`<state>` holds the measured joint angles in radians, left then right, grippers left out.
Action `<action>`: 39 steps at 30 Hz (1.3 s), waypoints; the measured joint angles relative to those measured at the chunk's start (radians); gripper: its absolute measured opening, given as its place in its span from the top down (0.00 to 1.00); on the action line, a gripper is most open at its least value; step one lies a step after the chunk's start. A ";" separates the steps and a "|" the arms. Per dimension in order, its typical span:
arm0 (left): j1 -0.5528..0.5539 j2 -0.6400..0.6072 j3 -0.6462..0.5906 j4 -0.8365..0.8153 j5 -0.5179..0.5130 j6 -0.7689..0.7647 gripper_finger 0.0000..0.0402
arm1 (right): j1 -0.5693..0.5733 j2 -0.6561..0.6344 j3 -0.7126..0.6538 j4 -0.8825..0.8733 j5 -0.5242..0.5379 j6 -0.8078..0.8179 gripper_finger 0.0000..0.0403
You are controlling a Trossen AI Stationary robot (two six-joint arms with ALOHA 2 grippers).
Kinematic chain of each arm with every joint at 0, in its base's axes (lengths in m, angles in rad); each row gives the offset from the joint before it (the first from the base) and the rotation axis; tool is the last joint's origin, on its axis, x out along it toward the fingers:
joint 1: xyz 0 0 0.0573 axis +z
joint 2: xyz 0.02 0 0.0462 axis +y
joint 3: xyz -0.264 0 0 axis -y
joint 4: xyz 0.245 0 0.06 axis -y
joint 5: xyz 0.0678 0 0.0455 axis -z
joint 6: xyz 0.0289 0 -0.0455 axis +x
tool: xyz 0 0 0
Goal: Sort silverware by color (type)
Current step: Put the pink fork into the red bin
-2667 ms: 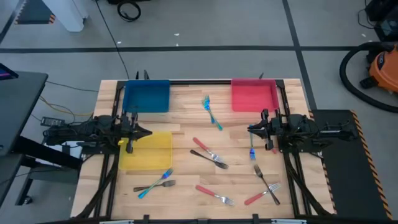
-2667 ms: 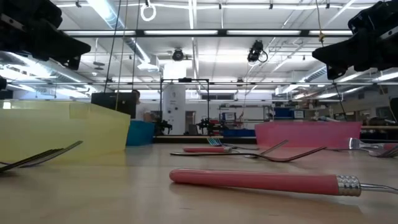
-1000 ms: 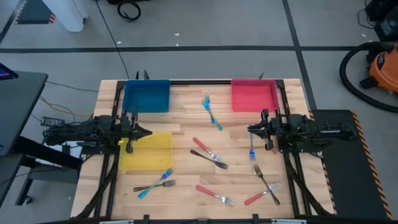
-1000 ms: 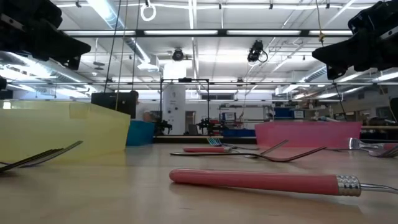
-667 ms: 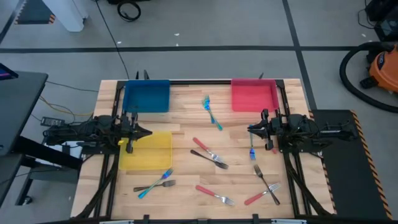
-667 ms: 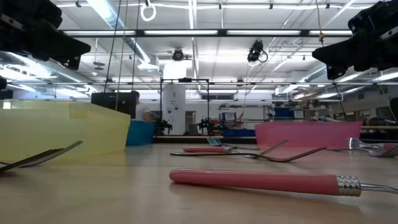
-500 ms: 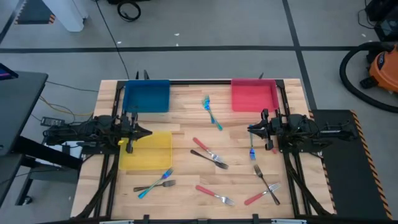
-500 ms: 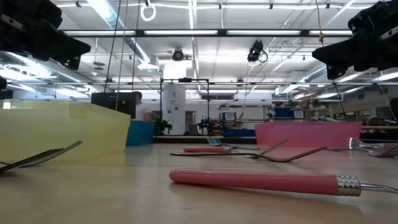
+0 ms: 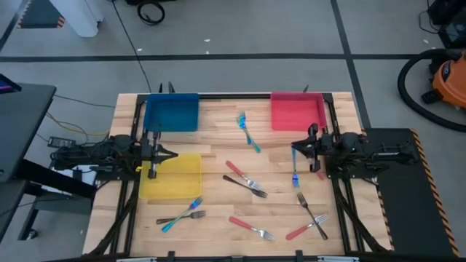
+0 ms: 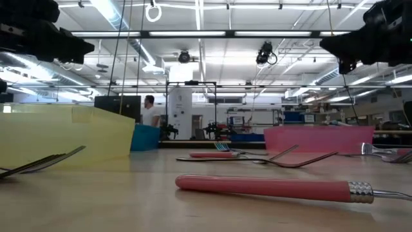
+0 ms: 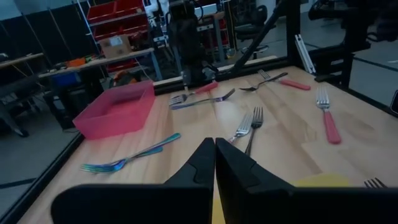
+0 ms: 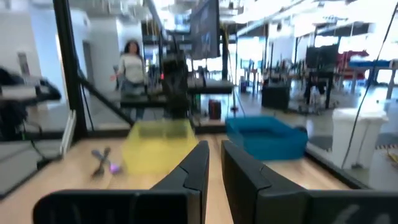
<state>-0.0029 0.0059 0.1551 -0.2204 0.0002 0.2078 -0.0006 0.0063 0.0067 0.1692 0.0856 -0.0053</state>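
Several forks lie flat on the wooden table in the high view: a blue fork (image 9: 249,132) mid-far, a red fork (image 9: 236,170) and a black fork (image 9: 245,185) in the middle, and a blue fork (image 9: 295,178) just near of my right gripper. A black fork (image 9: 312,210) and two red forks (image 9: 305,231) (image 9: 251,228) lie near, and a blue and black pair (image 9: 182,213) lies near left. My left gripper (image 9: 175,154) hovers shut over the yellow tray's far edge. My right gripper (image 9: 293,148) hovers above the table's right side with a narrow gap between its fingers (image 12: 198,167).
A blue tray (image 9: 171,113) sits far left, a red tray (image 9: 297,111) far right, and a yellow tray (image 9: 173,175) at mid-left. Black frame rails (image 9: 333,131) run along the table's sides. A person (image 10: 150,111) stands in the room beyond the table.
My right gripper has risen a little. No fork has moved. The person in the room beyond has walked into fuller view.
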 joint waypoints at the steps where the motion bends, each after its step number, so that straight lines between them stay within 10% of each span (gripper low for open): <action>1: 0.000 0.000 0.000 0.000 0.000 -0.020 0.96 | 0.000 0.000 0.000 0.030 0.000 0.008 0.87; 14: 0.000 0.000 0.000 0.098 0.002 -0.305 0.96 | 0.000 0.000 0.000 0.174 -0.004 0.005 0.87; 39: 0.000 0.000 0.000 0.159 0.000 -0.293 0.96 | 0.000 0.000 0.000 0.207 0.096 0.171 0.87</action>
<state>-0.0032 0.0059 0.1551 -0.0609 0.0006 -0.0851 -0.0006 0.0063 0.0067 0.3759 0.1813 0.1658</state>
